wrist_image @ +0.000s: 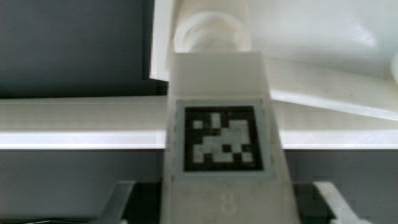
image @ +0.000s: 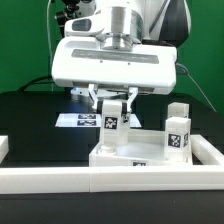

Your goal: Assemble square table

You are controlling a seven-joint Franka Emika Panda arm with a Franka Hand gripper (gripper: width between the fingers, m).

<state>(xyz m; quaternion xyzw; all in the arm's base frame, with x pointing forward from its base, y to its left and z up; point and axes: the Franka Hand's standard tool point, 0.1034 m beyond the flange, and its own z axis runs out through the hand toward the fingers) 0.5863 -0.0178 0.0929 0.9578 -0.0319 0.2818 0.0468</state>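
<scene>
A: What is the claw [image: 112, 112] doing?
B: It is clamped on a tagged white table leg [image: 111, 118], held upright over the square tabletop [image: 125, 152].
A: And the tabletop?
B: Flat on the black worktop [image: 30, 120], against the white border bar [image: 110, 178]. Two other legs stand at its corners on the exterior view's right.

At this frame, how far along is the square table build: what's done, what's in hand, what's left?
Done, by the look of it: three legs stand upright on the tabletop, two of them at the exterior view's right. In hand: the gripper is closed on a fourth leg, holding it upright over the tabletop; the wrist view shows its tag close up. Whether it is seated is unclear. Left: fixing this leg; the other visible legs already stand on the tabletop.
</scene>
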